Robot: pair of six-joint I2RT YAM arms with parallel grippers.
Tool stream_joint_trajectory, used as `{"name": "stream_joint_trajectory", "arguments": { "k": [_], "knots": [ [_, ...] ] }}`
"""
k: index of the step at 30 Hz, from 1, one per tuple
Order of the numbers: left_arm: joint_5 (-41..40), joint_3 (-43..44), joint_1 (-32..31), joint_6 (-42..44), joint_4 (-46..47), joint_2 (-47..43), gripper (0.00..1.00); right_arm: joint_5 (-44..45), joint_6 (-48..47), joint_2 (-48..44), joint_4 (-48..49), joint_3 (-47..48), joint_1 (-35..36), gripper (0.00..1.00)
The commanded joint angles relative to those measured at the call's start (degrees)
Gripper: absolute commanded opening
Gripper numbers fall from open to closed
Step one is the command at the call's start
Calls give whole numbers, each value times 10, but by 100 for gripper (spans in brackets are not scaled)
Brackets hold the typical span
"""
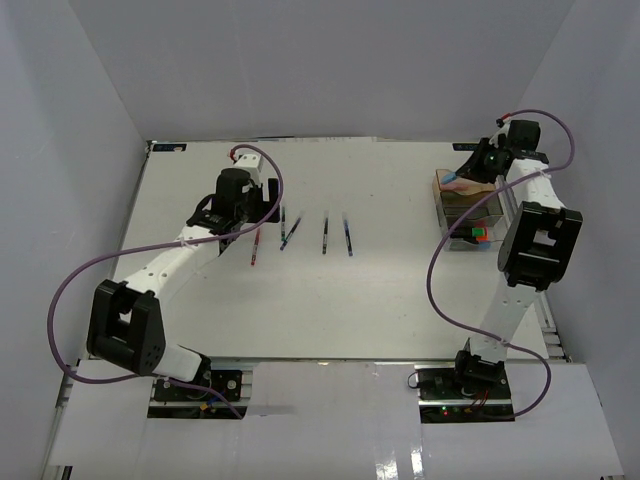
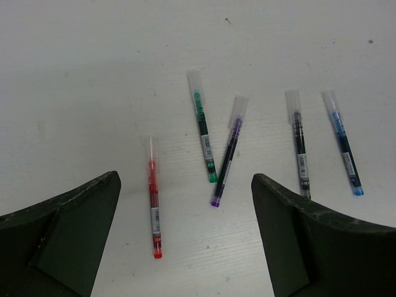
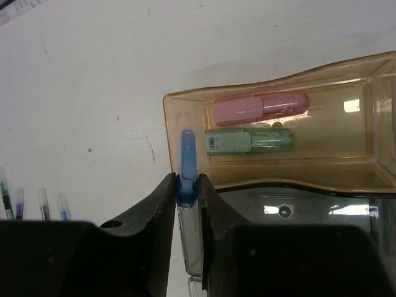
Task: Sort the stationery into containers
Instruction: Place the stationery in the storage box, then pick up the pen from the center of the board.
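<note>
Several thin pens lie on the white table: red, green, purple, dark and blue. My left gripper hovers open above them, the red pen near its left finger, nothing between the fingers. At the right stand the containers, an amber tray and a clear tray holding markers with coloured caps. In the amber tray lie a pink piece and a mint piece. My right gripper is shut on a pastel blue piece over that tray's end rim.
The pens lie in a loose row at mid-table, right of my left gripper. Grey walls close in the table on three sides. The trays sit near the right edge, under my right gripper.
</note>
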Motion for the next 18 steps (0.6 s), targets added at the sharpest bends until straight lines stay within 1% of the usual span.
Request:
{"name": "stream_joint_trajectory", "arguments": {
  "k": [1, 5, 8, 9, 11, 12, 14, 15, 17, 18],
  "knots": [
    [7, 14, 8, -16, 3, -35, 98, -1, -17, 29, -11, 45, -2, 8],
    [-4, 11, 9, -8, 4, -36, 98, 3, -19, 64, -12, 70, -2, 9],
    [-2, 11, 9, -7, 5, -34, 98, 20, -22, 84, -20, 99, -2, 23],
    [1, 9, 9, -7, 6, -33, 98, 34, -23, 93, -27, 106, -2, 30],
    [6, 9, 9, -8, 7, -30, 98, 59, -26, 96, -34, 120, -2, 39],
    [7, 10, 9, -9, 6, -28, 98, 67, -27, 94, -37, 121, -2, 50],
    [7, 12, 9, -9, 3, -27, 98, 83, -31, 87, -40, 120, -3, 60],
    [8, 11, 9, -10, 3, -28, 98, 99, -33, 77, -42, 117, -2, 68],
    [7, 11, 9, -12, 4, -30, 98, 125, -40, 57, -49, 114, -1, 72],
    [4, 11, 9, -16, 5, -32, 98, 132, -42, 47, -50, 110, 2, 76]
  ]
}}
